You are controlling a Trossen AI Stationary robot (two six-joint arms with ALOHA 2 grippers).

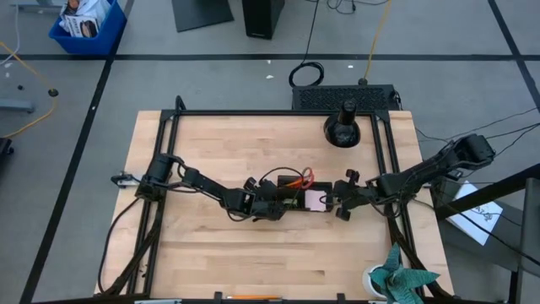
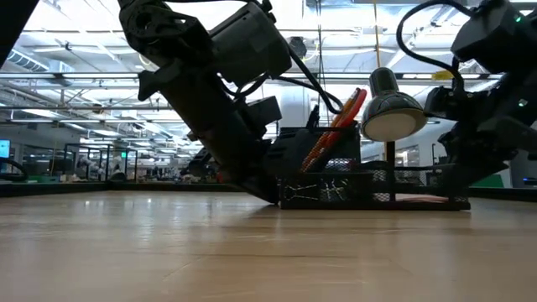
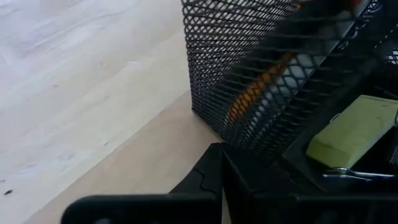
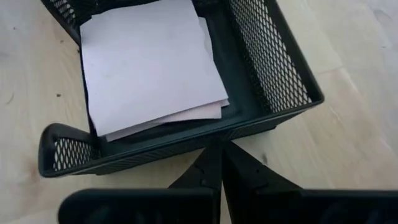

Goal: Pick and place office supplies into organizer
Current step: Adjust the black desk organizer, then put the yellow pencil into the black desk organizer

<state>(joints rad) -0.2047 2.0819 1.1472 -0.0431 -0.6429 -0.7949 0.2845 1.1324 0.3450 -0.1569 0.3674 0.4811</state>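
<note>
Supplies are already sitting inside the organizer, which is standing near the middle of the table: red-handled scissors and orange pencils are leaning upright in its tall mesh cup, binder clips are lying behind the low mesh wall, a yellow item is resting in a shallow bay, and the pink sticky-note pad is lying flat in the tray end. Nothing loose is showing on the table around it, so the task is, by my reading, at or near its finish. Left pincer is hovering low, just beside the cup end, and right pincer is hanging just beside the tray end; both wrist views are showing fingers drawn together and carrying nothing. Next, each arm is probably needing to lift straight off and pull away sideways without nudging the mesh walls or tipping the leaning scissors.
</note>
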